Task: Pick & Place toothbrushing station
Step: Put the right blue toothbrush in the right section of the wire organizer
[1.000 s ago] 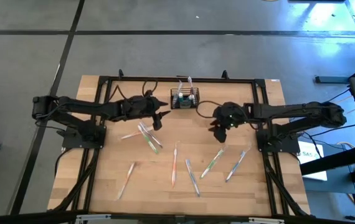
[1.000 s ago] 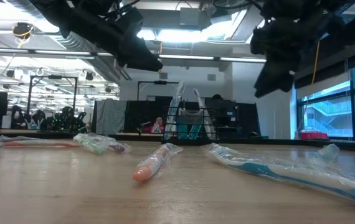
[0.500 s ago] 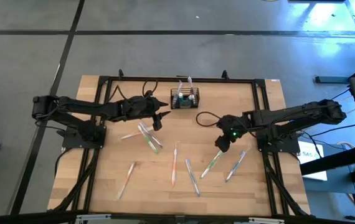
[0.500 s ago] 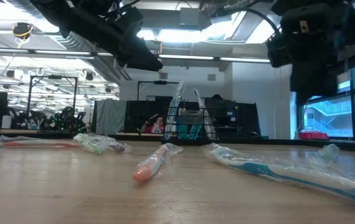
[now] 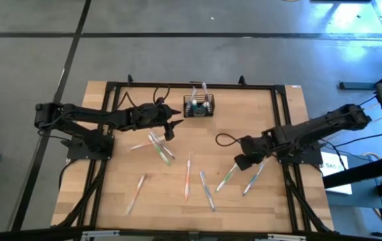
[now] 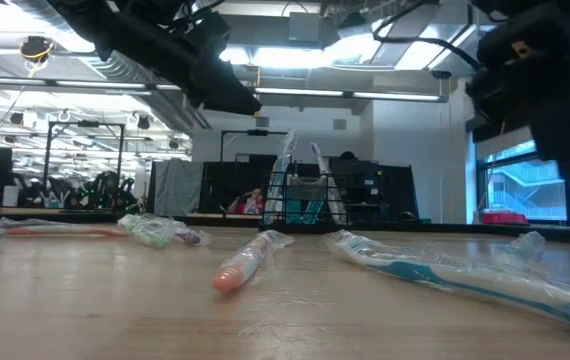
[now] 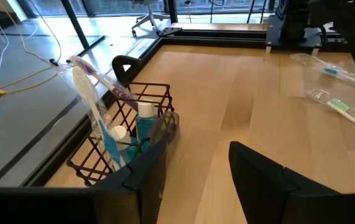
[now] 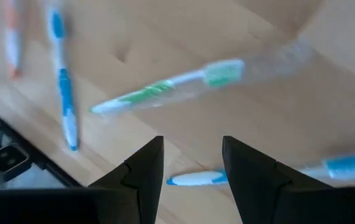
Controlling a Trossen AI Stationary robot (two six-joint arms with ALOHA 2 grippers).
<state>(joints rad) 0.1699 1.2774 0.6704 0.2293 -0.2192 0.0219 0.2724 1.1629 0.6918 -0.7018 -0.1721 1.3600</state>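
The right gripper [image 8: 190,163], jaws parted and empty, hovered above a green wrapped toothbrush [image 8: 176,81]. The small black wire-mesh caddy [image 7: 123,144] sat just beyond the left gripper's [image 7: 196,163] parted, empty jaws. The slippery wrapper risked a fumbled grasp.

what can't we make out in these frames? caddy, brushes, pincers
- Caddy contents: too small in the high view; in the left wrist view the left pincer's fingers cover its near corner.
- Right pincer: in the low view only a dark blur, cut off by the right edge.
- Green toothbrush: motion-blurred in the right wrist view; wrapper detail unreadable.
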